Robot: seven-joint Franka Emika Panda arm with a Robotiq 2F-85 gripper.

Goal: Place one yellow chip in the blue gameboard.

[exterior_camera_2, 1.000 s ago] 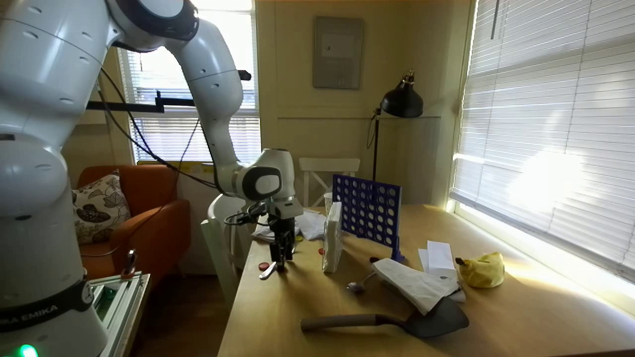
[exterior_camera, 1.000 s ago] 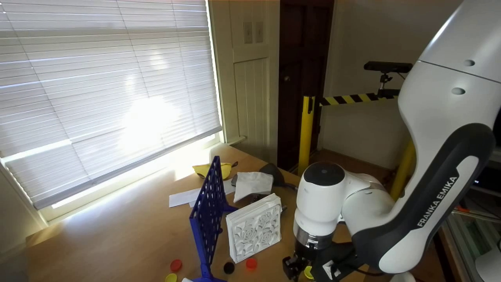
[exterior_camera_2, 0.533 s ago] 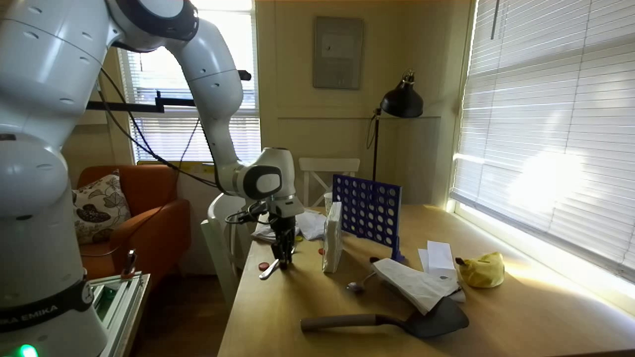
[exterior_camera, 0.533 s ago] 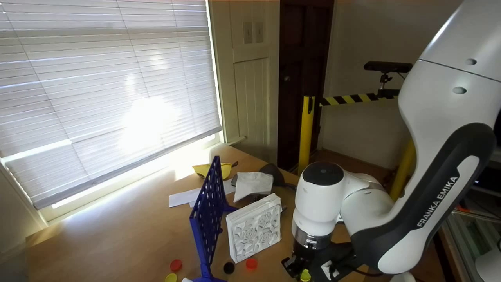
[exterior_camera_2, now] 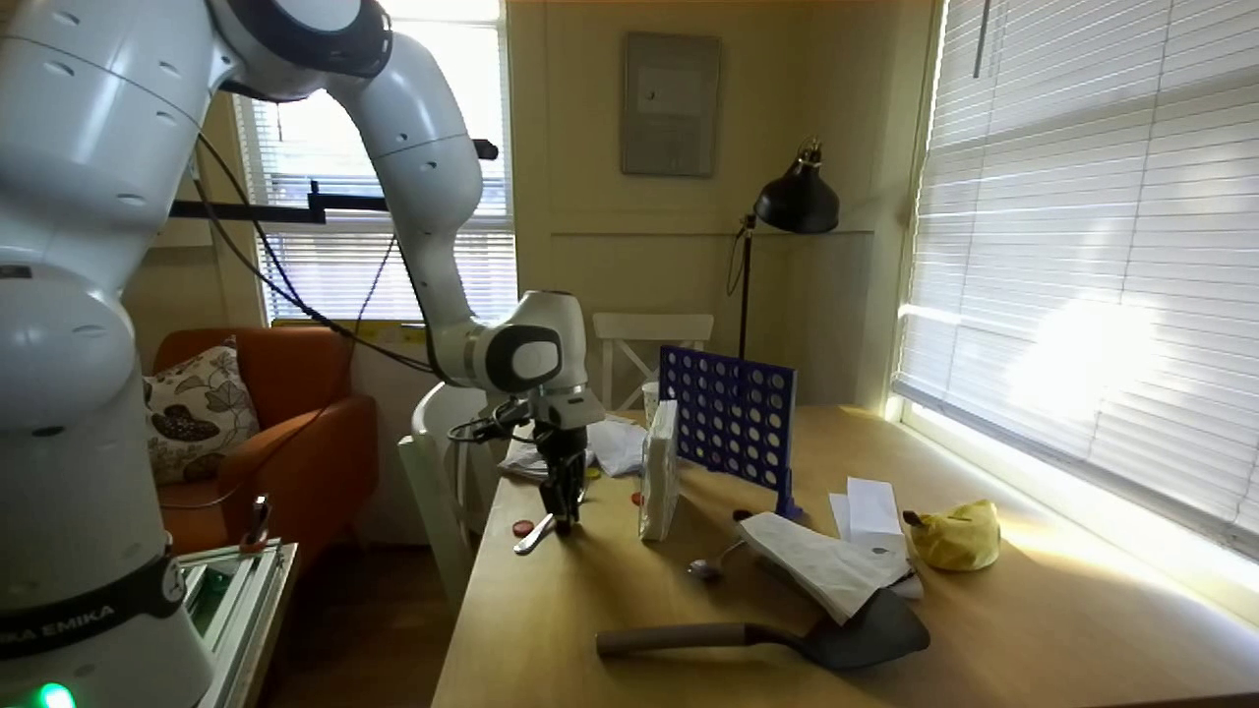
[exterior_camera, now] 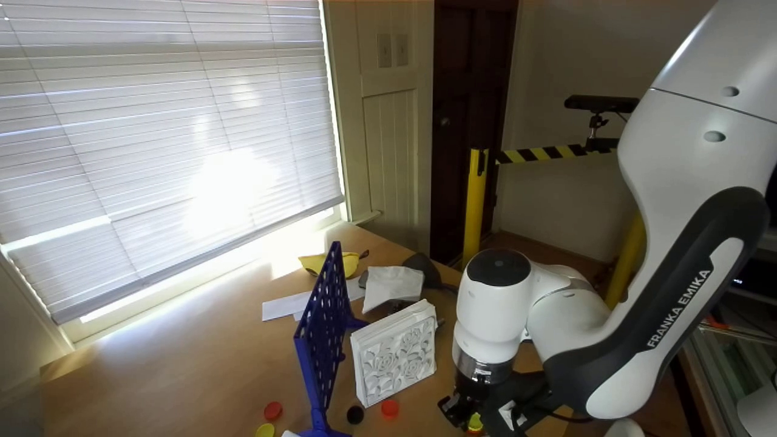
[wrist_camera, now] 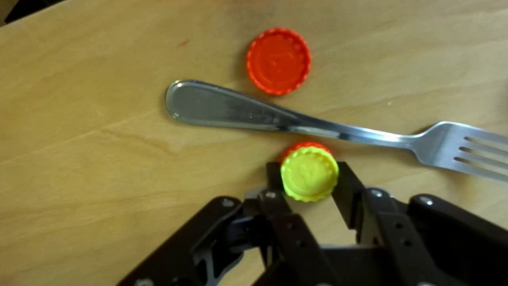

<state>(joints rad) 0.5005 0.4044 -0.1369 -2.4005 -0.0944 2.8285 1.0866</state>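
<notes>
Evidently the gripper (wrist_camera: 308,177) is pinching the yellow chip (wrist_camera: 309,174), its fingers (wrist_camera: 347,194) up against either side of the rim, just beside the fork (wrist_camera: 337,131). A red chip (wrist_camera: 303,145) peeks out beneath the yellow one; whether the fingers nip that too, I cannot tell. To do this pick well, firm the squeeze on the yellow rim alone, keep the chip level, and rise slowly and straight, watching that the red one stays behind on the desk (exterior_camera_2: 551,629). If both come up, it is probably best to set them down and take a higher hold. After that, the path should clear the white box (exterior_camera_2: 659,477), which stands between the gripper and the blue gameboard (exterior_camera_2: 726,418) in both exterior views, and the chip will likely need turning on edge to drop in at the top.

Compared with a second ago, the fingers look closer together, and the gripper sits in much the same place. A hint of red seems to show under the yellow chip in an exterior view (exterior_camera: 475,420), where only yellow showed earlier. The blue gameboard and the white box have not moved.
</notes>
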